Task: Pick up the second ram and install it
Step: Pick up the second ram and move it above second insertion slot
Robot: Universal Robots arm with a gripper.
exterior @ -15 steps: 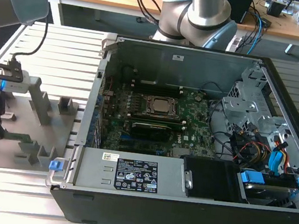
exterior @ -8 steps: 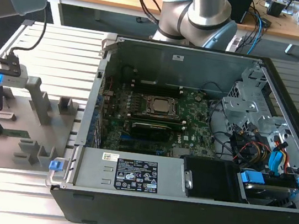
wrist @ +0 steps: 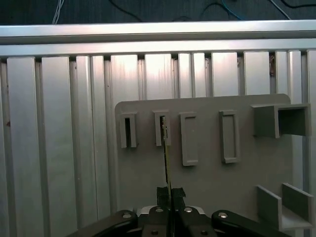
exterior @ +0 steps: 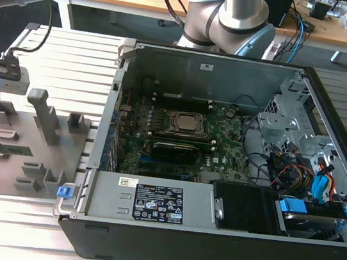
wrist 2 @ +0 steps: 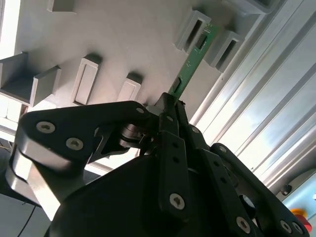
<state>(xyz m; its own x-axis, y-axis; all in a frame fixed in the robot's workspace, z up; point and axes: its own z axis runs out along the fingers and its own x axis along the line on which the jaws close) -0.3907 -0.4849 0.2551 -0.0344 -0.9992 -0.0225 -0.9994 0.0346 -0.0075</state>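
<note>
Right now we see the gripper (wrist 2: 170, 102) pinching the memory stick (wrist 2: 193, 57) at one end, its black fingers (wrist 2: 174, 148) pressed together against the two flat faces of the thin green board. The stick's other end is free above a small slotted block (wrist 2: 196, 28) that stands up from the grey holder plate (wrist 2: 123, 39). The stick's lower edge is clear of the plate.

In the first wrist view we look straight along the stick's narrow edge, so it reads as a fine line running from the fingertips to a free end in front of the block (wrist: 163, 129). More slotted blocks of the same kind stand in a row on either side of it.

In the exterior view the plate (exterior: 39, 163) lies on the ribbed aluminium table (exterior: 74, 58), at the exterior view's left of the open computer case (exterior: 210, 238). We see the motherboard (exterior: 222, 151) lying flat inside the case with the processor socket (exterior: 184, 124) near its middle, well apart from the stick.
</note>
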